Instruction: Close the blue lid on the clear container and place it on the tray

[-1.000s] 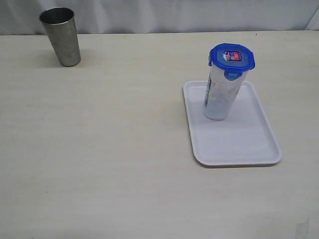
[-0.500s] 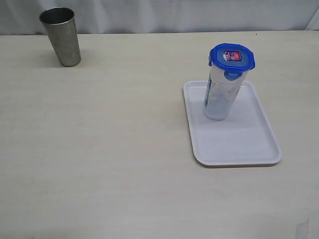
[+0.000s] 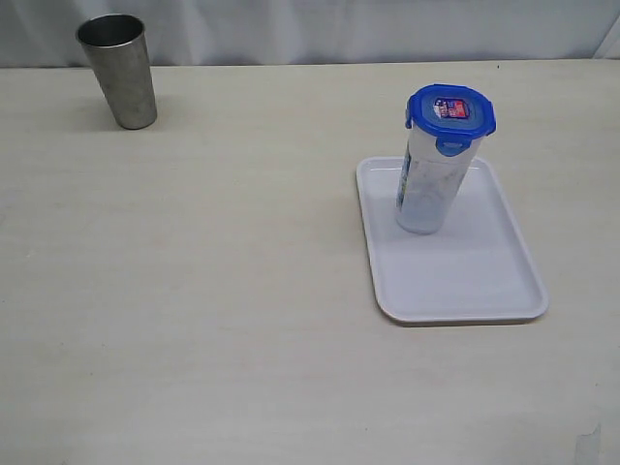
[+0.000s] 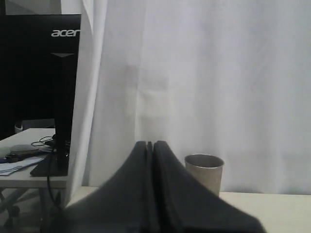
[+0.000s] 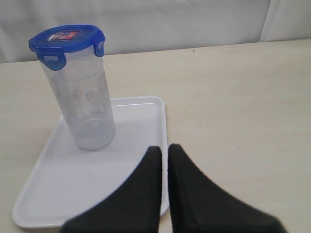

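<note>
The clear container stands upright on the white tray, toward the tray's far end, with the blue lid sitting on its top. The right wrist view shows the same container, lid and tray. My right gripper is shut and empty, hanging well back from the container short of the tray. My left gripper is shut with nothing in it, away from the tray. Neither gripper appears in the exterior view.
A grey steel cup stands at the table's far left corner; the left wrist view shows this cup beyond the fingers. A white curtain hangs behind the table, with a black monitor on a desk beside it.
</note>
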You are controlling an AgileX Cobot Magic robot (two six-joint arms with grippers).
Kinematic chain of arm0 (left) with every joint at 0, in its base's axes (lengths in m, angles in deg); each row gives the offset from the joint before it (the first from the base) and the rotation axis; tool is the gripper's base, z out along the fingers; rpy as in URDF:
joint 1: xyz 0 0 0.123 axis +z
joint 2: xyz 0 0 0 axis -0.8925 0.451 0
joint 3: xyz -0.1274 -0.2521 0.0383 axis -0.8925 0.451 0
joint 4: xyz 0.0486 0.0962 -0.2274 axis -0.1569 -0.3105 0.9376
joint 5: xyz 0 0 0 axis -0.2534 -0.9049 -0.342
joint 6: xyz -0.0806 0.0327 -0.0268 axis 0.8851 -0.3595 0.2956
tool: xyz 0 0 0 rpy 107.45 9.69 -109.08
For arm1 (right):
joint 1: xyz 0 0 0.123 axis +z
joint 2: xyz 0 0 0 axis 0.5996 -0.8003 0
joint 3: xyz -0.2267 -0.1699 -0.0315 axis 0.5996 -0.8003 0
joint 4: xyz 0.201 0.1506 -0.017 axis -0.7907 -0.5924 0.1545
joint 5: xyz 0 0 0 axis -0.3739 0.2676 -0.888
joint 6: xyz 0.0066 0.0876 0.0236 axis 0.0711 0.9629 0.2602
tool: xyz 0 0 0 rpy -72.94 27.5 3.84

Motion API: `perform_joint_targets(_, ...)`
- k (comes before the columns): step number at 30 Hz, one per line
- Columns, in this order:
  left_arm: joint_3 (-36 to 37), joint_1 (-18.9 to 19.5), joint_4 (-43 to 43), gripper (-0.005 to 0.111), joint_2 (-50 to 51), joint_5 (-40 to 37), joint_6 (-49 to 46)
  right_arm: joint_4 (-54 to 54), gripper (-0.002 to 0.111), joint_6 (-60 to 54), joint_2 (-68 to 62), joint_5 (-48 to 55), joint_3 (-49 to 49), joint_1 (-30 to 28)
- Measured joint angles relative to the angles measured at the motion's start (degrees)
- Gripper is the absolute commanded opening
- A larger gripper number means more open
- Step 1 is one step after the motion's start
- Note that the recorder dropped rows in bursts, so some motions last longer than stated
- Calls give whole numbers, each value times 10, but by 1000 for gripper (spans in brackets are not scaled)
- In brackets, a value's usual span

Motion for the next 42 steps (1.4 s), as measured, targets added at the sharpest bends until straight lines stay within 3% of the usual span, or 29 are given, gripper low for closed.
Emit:
perform_joint_targets(9, 24, 3, -117, 0, -10, -40, 127, 0, 4, 0, 0, 0, 0, 0)
perform_joint_targets(16, 24, 3, -125, 0, -10, -97, 113, 0, 4, 0, 0, 0, 0, 0)
perform_joint_targets(24, 24, 3, -129, 0, -10, -228, 91, 0, 4, 0, 0, 0, 0, 0)
perform_joint_targets(32, 24, 1, -129, 0, -10, -235, 91, 0, 4, 0, 0, 0, 0, 0)
perform_joint_targets(38, 24, -43, -131, 0, -10, -235, 90, 0, 4, 0, 0, 0, 0, 0)
perform_joint_targets(42, 24, -47, -131, 0, -10, -235, 90, 0, 4, 0, 0, 0, 0, 0)
